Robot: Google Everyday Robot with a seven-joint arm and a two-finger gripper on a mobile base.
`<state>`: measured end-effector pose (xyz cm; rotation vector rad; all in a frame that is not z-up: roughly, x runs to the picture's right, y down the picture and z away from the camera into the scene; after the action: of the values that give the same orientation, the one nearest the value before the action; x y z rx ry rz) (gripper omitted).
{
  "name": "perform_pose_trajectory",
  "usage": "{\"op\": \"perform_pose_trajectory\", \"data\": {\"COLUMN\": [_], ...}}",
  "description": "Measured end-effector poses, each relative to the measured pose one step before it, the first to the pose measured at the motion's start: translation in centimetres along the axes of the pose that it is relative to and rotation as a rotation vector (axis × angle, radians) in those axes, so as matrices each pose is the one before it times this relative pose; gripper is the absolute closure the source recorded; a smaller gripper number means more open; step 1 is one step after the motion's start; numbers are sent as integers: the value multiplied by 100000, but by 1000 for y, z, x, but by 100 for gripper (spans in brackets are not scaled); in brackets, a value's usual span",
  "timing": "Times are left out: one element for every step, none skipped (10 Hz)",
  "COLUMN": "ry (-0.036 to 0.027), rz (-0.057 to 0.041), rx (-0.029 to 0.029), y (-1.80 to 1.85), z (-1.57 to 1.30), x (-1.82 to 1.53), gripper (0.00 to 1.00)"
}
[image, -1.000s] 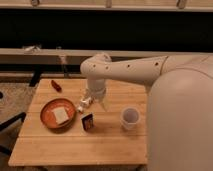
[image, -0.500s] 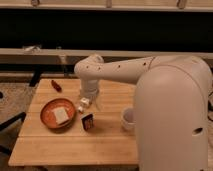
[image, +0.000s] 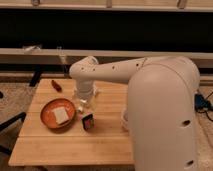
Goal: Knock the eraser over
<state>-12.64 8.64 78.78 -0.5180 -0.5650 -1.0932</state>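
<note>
The eraser (image: pixel 88 121) is a small dark block with a reddish edge. It stands upright on the wooden table (image: pixel 70 145), just right of the orange bowl. My gripper (image: pixel 82 104) hangs down from the white arm (image: pixel 115 70). It is just above and behind the eraser, slightly to its left, close to it.
An orange bowl (image: pixel 52 111) holds a pale square slab (image: pixel 61 116) left of the eraser. A small red object (image: pixel 56 86) lies at the table's far left. The white cup (image: pixel 123 120) is mostly hidden behind my arm's bulk on the right. A dark shelf wall runs behind the table.
My arm's bulk has swung left and now covers most of the right side and the cup. The gripper has shifted left and lower, closer to the eraser. The eraser still stands.
</note>
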Motion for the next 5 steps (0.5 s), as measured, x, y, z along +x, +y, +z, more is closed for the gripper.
{"op": "perform_pose_trajectory", "data": {"ry": [-783,-966,-970,-1157,-1573], "rz": [-800,-755,-510,-431,-603], "rx": [937,729,647,370,109], "y": [-600,-546,-342,-118,-153], "z": [270,242,221,285,401], "x": [-427,-546,-486,-630,-839], "gripper": [20,20,20,20,20]}}
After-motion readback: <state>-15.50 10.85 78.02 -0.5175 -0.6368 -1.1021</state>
